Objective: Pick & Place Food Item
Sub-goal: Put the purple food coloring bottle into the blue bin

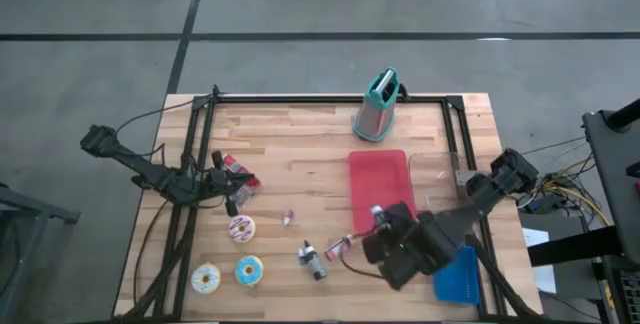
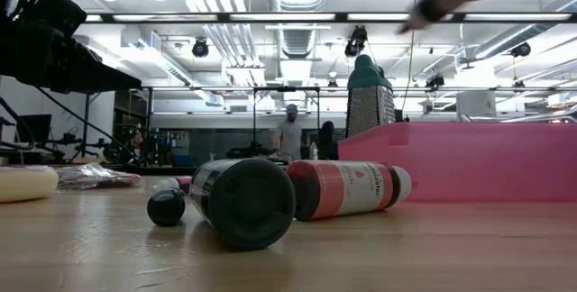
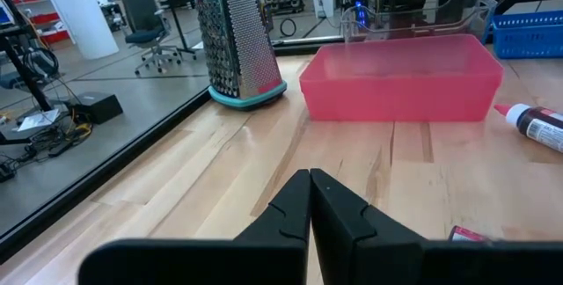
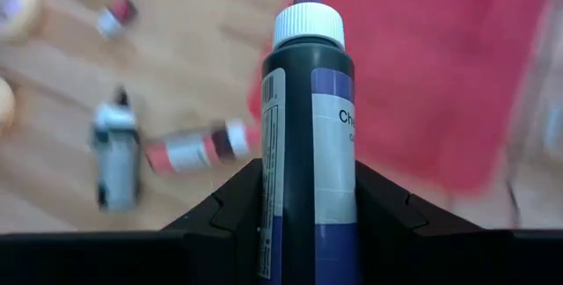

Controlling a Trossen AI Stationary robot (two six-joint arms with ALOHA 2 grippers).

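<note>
Now | right gripper (image 4: 303, 199) clamps purple-tipped bottle (image 4: 308, 135) | pink tray (image 1: 378, 186) bare

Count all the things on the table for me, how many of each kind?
Donuts: 3
Little bottles: 5, one dark bottle held in the right hand
Trays: 2, pink tray and clear tray
Blue basket: 1
Grater: 1
Wrapped packet: 1
Total: 13
</note>
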